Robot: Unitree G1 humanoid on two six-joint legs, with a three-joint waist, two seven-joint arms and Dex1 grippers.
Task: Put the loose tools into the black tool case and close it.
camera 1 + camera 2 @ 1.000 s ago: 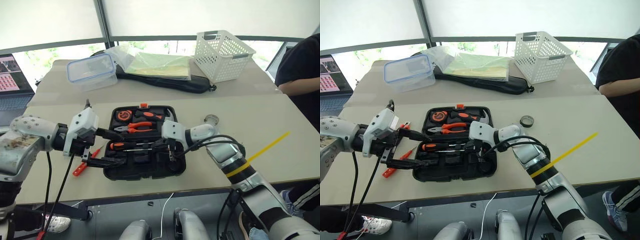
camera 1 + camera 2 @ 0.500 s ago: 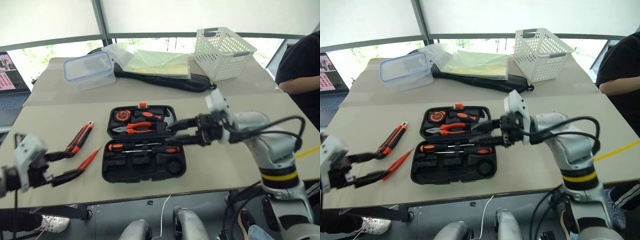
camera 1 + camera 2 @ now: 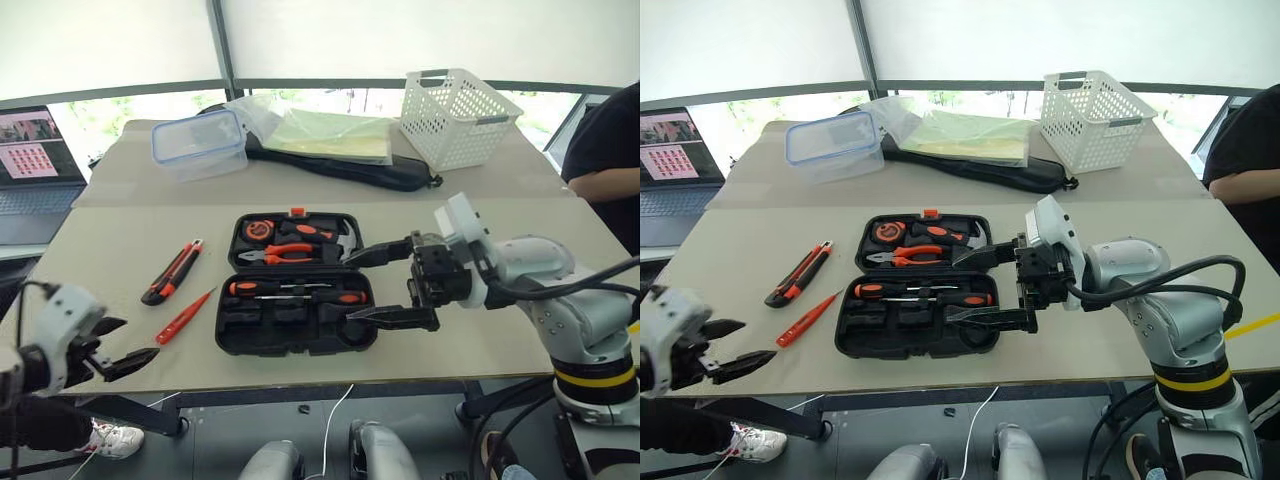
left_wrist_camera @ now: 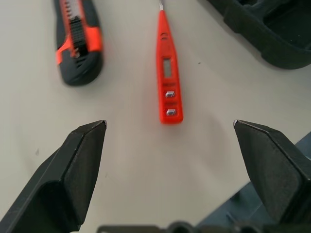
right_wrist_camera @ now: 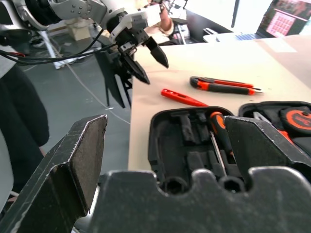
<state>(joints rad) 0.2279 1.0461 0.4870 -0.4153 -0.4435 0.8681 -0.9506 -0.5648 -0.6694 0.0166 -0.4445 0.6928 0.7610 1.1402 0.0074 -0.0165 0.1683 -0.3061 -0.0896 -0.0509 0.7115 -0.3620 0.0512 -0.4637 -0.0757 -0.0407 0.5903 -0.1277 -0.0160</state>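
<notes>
- I saw the case (image 3: 296, 284) lying open near the front edge of the bench (image 3: 520, 215), about midway along it, its orange latch at the far side.
- Two screwdrivers (image 3: 295, 292) lay in the case's middle recesses; pliers (image 3: 283, 253) and a tape measure (image 3: 254, 229) sat in the far half.
- The knife (image 3: 173, 272) lay loose on the bench, left of the case and apart from it.
- The tester (image 3: 186, 315) lay just nearer the front edge than the knife, between knife and case, touching neither.
- I had the right gripper (image 3: 377, 285) hanging over the case's right end, its fingers spread wide, one above the other, with nothing between them.
- I had the left gripper (image 3: 118, 345) at the bench's front left corner, fingers (image 4: 77, 160) wide apart and empty; in its wrist view the tester and knife lay just beyond the fingertips.
- Along the far edge stood a clear box (image 3: 198, 143), a long black bag (image 3: 340, 166) with plastic sleeves on it, and a white basket (image 3: 458, 116).
- A laptop (image 3: 38, 152) sat past the left edge; a person's arm (image 3: 605, 180) showed at the right edge.
</notes>
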